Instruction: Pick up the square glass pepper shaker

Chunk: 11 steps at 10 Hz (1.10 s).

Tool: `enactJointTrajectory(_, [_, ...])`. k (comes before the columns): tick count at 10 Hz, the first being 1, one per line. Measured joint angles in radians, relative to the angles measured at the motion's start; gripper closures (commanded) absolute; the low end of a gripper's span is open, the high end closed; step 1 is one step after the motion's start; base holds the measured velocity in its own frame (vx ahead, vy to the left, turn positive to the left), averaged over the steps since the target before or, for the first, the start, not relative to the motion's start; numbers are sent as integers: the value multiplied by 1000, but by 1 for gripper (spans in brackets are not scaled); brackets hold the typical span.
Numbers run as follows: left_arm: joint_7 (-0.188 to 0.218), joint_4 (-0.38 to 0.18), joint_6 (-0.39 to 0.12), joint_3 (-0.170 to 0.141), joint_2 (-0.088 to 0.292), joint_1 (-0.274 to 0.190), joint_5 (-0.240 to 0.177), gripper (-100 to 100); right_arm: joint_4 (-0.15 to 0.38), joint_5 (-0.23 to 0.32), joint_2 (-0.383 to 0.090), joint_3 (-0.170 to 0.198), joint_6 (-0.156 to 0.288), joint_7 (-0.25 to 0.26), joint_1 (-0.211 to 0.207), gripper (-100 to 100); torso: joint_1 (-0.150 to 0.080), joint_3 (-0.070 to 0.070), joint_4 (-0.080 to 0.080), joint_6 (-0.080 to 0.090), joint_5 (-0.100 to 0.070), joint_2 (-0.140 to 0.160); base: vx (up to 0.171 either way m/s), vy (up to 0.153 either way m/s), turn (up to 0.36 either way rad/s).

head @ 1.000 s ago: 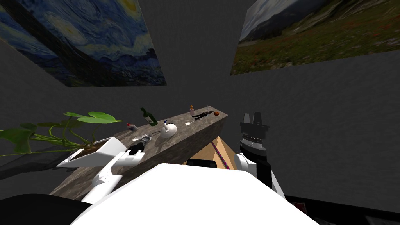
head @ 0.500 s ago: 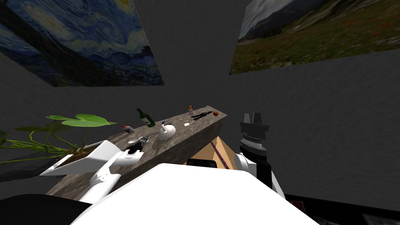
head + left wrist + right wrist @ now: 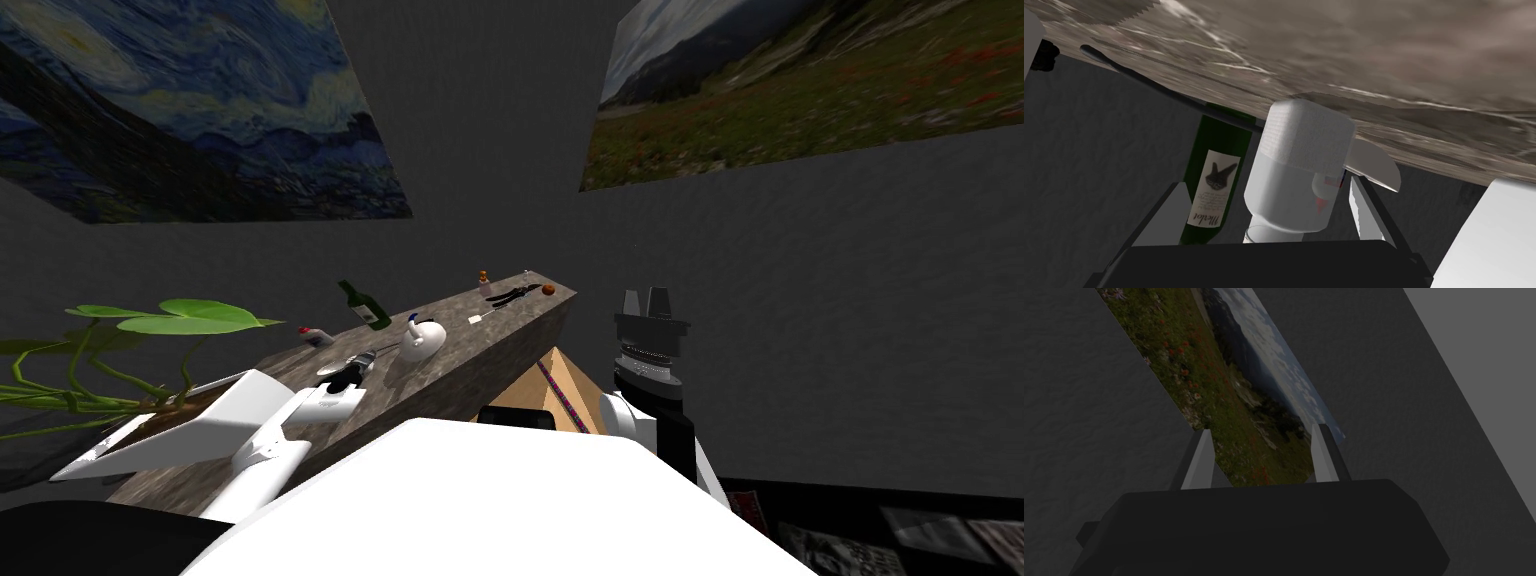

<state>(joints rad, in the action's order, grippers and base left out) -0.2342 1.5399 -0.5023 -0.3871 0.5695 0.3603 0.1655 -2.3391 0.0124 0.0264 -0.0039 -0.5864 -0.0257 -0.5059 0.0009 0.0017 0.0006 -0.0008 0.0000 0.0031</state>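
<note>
My view has shifted, left gripper [image 3: 1265, 184] open around pale, square-shouldered pepper shaker [image 3: 1299, 170] — marbled stone counter [image 3: 1374, 60]

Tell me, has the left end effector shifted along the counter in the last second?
No. The left end effector keeps its gap to the white teapot; the whole view slid, so that is my own turn.
</note>
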Motion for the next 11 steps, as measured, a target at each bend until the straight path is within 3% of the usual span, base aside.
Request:
enactJointTrajectory(1, [1,-2,2,0,0,-1,1,100,0,0,0,0,0,0,0,0,-1,0,0,0,0,0,-2,2,13])
enactJointTrajectory(5, [0,-2,2,-1,1,-1,1,100,0,0,0,0,0,0,0,0,0,-1,0,0,1,-1,0,0,0])
enactJointTrajectory(6, [0,-2,2,-1,1,-1,1,0,0,0,0,0,0,0,0,0,0,-1,0,0,1,-1,0,0,0])
enactJointTrajectory(7, [0,-2,2,-1,1,-1,1,100,0,0,0,0,0,0,0,0,0,-1,0,0,1,-1,11,-12,127])
enactJointTrajectory(10, [-7,67,-17,15,-6,29,-8,100,0,0,0,0,0,0,0,0,-3,-1,-1,-1,0,-1,16,-26,106])
enactJointTrajectory(11, [-7,68,-18,16,-6,30,-8,0,0,0,0,0,0,0,0,0,-2,-1,0,0,0,-1,0,0,0])
